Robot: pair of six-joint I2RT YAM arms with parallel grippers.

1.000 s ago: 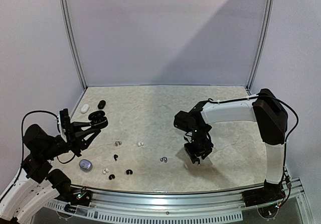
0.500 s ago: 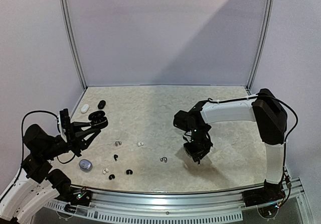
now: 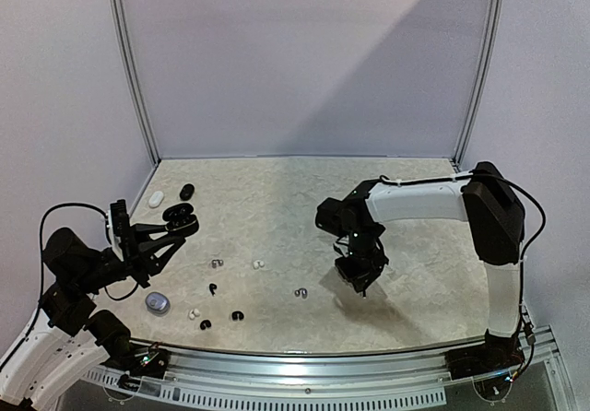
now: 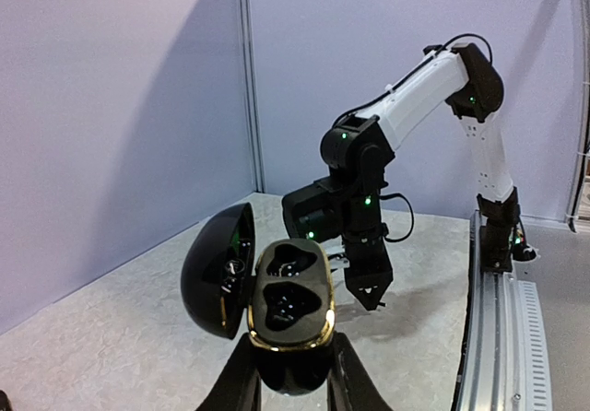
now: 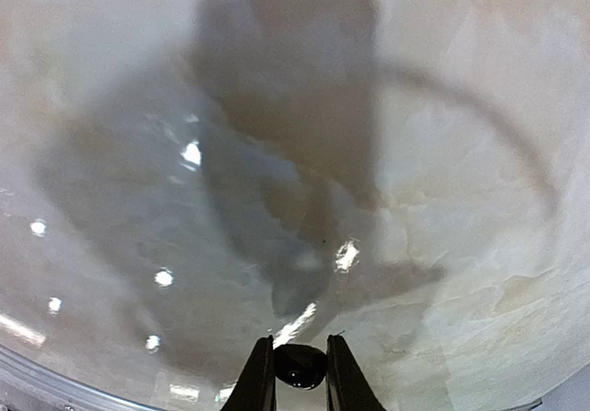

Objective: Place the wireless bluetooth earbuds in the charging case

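Right tool point(image 5: 298, 348) shifted left; black earbud point(image 5: 300, 368) pinched between its fingers.

Cases: four. One white case point(image 3: 155, 199), one closed black case point(image 3: 187, 191), one open black case point(image 4: 277, 296), one silver-grey case point(image 3: 158, 302).
Buds on the table point(image 3: 277, 208): seven. Three black point(image 3: 213, 288) point(image 3: 204, 323) point(image 3: 238, 316), two white point(image 3: 258, 264) point(image 3: 194, 314), two grey hooked point(image 3: 218, 264) point(image 3: 300, 292).
Bud in the right gripper point(image 3: 359, 287): one, black point(image 5: 300, 365).
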